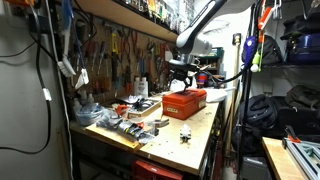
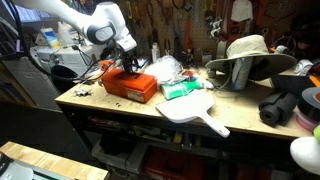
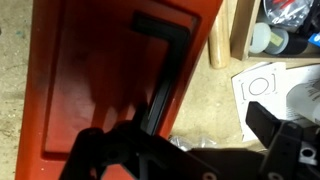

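A red-orange plastic tool case (image 1: 185, 101) with a black handle (image 3: 165, 70) lies flat on the wooden workbench (image 1: 190, 135). It shows in both exterior views, with the case (image 2: 128, 86) near the bench's front edge. My gripper (image 1: 180, 76) hangs just above the case, fingers pointing down (image 2: 128, 64). In the wrist view the gripper (image 3: 190, 140) is open and empty. One finger is over the case's lid near the handle. The other finger is over the printed paper beside the case's edge.
A white dustpan (image 2: 192, 112), a green packet (image 2: 181, 91) and a wide-brimmed hat (image 2: 246, 55) lie beside the case. Loose tools and boxes (image 1: 125, 112) crowd the bench's wall side under a tool-hung pegboard (image 1: 120, 50). A printed paper marker (image 3: 262, 82) lies by the case.
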### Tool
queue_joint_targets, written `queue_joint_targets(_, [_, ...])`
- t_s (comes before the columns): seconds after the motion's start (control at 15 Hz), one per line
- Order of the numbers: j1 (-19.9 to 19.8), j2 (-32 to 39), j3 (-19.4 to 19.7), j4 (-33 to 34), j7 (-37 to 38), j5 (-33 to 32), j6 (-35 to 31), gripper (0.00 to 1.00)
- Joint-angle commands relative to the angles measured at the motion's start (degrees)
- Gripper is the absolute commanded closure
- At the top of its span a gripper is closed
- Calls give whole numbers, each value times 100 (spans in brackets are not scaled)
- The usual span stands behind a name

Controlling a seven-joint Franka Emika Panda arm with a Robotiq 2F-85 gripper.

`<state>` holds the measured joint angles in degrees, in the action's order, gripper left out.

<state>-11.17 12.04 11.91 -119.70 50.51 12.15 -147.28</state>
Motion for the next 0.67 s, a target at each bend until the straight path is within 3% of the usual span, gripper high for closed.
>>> queue_joint_targets(0.0, [79, 125, 79, 84, 339, 93, 39, 0])
queue_joint_targets(0.6, [56, 109, 131, 181, 874, -18, 500, 0])
